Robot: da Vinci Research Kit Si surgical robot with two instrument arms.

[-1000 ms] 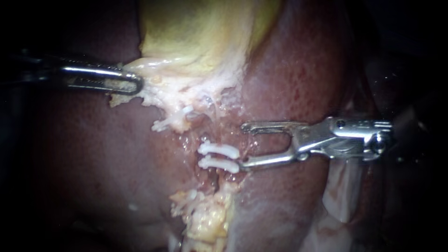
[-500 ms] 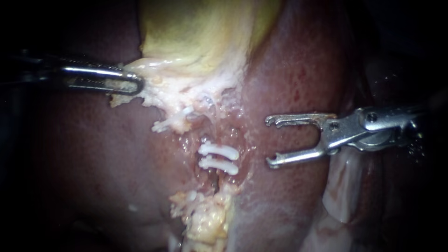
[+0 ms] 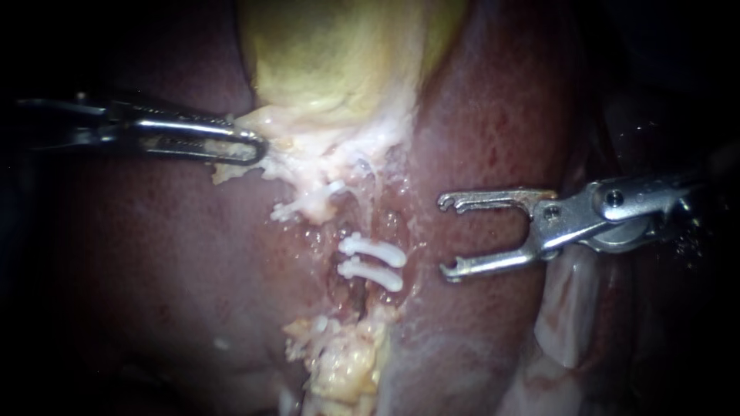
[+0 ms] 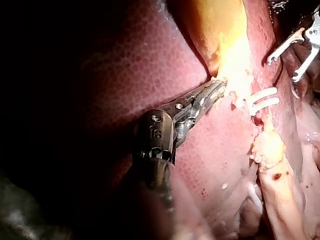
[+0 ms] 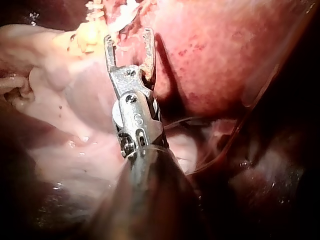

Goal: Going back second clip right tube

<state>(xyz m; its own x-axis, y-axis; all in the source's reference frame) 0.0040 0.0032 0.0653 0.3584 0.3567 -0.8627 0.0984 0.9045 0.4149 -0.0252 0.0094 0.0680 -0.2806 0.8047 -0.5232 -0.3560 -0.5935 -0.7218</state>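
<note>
The dark red liver [image 3: 493,115] is filling the scene, the yellow gallbladder [image 3: 339,54] lying at its far middle. My left instrument [image 3: 253,148] is pinching pale tissue [image 3: 312,148] at the gallbladder's near edge — my right instrument [image 3: 445,236] is hovering, jaws spread and empty, just right of two white clips [image 3: 374,252] sitting side by side.
</note>
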